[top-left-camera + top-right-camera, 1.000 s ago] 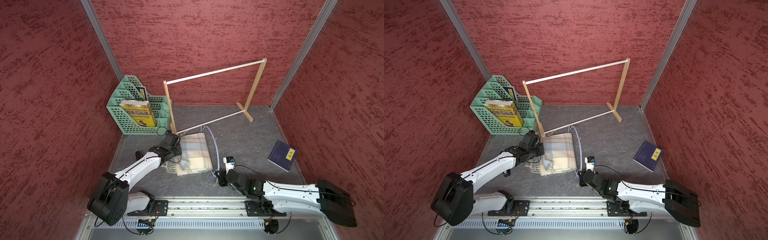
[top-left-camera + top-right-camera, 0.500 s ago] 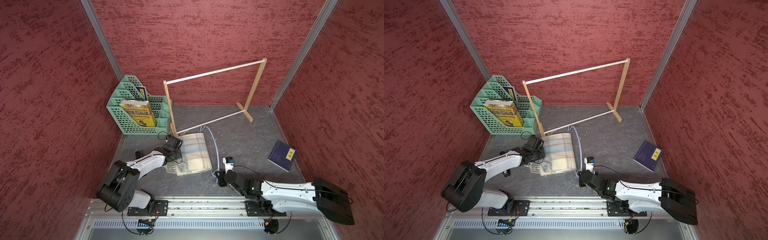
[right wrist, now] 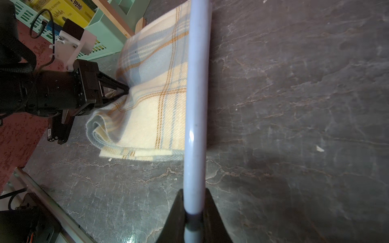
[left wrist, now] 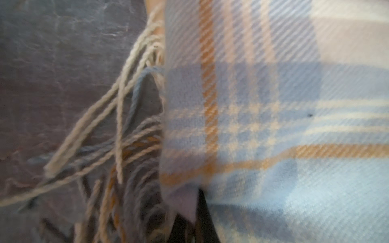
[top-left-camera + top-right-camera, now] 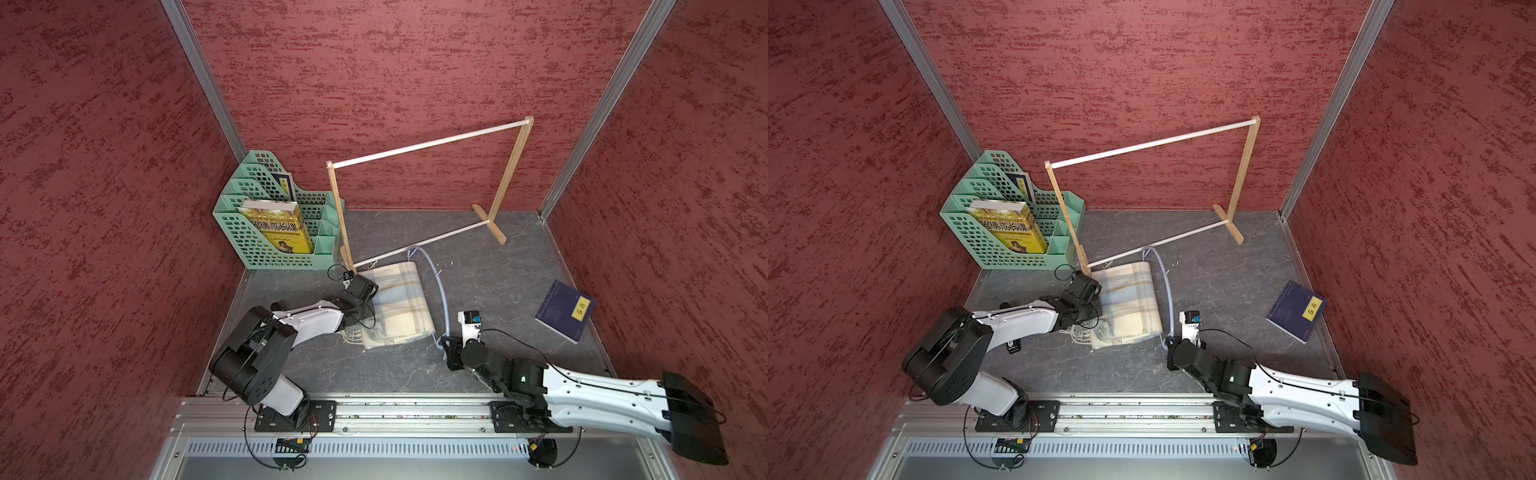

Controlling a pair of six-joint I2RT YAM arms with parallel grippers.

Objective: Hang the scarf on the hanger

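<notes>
**Scarf edge pinched, hanger held alongside**

The soft, folded pale-blue-and-cream plaid scarf (image 5: 395,307) lies flat on the dark grey stone-patterned table (image 5: 498,270), slightly left of its middle. It sits just in front of the left foot of the tall wooden rack (image 5: 428,143).

The left gripper (image 3: 126,90) reaches in low from the table's left edge. It is closed tight on the fringed side of the cloth, and the fabric puckers at the pinch. Taking one edge rather than the whole bundle probably lets the cloth be lifted and drawn over a bar.

The thin, curved pale-blue translucent plastic hanger (image 5: 444,291) runs along the scarf's opposite side, just beside it. I cannot tell whether the two touch. The right gripper (image 3: 194,195) is clamped narrowly on the hanger's near end. This likely keeps the light plastic from sliding and presents it close to the cloth. The scarf is not yet on the hanger.

A mint-green perforated plastic file organiser (image 5: 257,245) stands in the back left corner.
- A thick yellow book (image 5: 278,226) leans in its front slot.
- A dark book (image 5: 286,185) stands in a rear slot.

A navy notebook (image 5: 565,311) with a yellow label lies loose near the right edge, well apart from the work.
</notes>
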